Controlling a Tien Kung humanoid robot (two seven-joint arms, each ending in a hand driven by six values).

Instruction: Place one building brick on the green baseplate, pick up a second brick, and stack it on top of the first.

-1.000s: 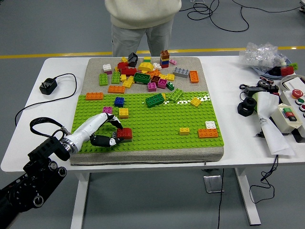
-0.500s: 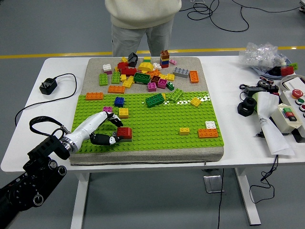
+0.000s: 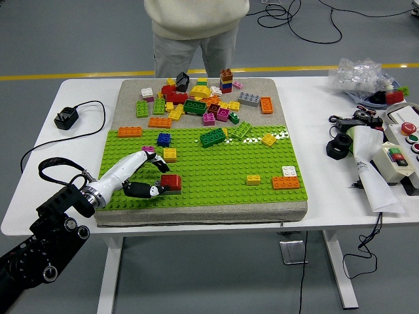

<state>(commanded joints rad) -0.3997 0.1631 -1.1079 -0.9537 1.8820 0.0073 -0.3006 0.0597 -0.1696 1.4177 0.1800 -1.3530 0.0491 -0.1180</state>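
1. Since the earlier frames we see the red brick (image 3: 171,182) sit where it was on the green baseplate (image 3: 216,170), and the left robot hand (image 3: 145,175) has barely moved, while the black arm has crept slightly upward along the picture's left edge.
2. From the head view, we find the left robot hand low on the baseplate's near-left part, its white fingers (image 3: 131,165) arched over from the left and its dark thumb beneath, both open at the red brick's left side.
3. We see the red brick resting on something darker at its base, though we cannot tell what that is.
4. We note a yellow brick (image 3: 170,154) and a small pink brick (image 3: 148,150) just beyond the fingers, with a blue brick (image 3: 163,139) further back.
5. We spot an orange brick (image 3: 286,182) with a white brick (image 3: 289,171) touching its far edge near the baseplate's right side, and a small yellow one (image 3: 253,179) to their left.
6. We see a loose brick pile (image 3: 196,101) on the grey mat (image 3: 275,91) at the far end.
7. We see a person (image 3: 196,33) standing at the worktop's (image 3: 314,104) far side, hands out of sight.
8. We find a black charger (image 3: 66,118) to the left and a control box (image 3: 399,154) to the right.
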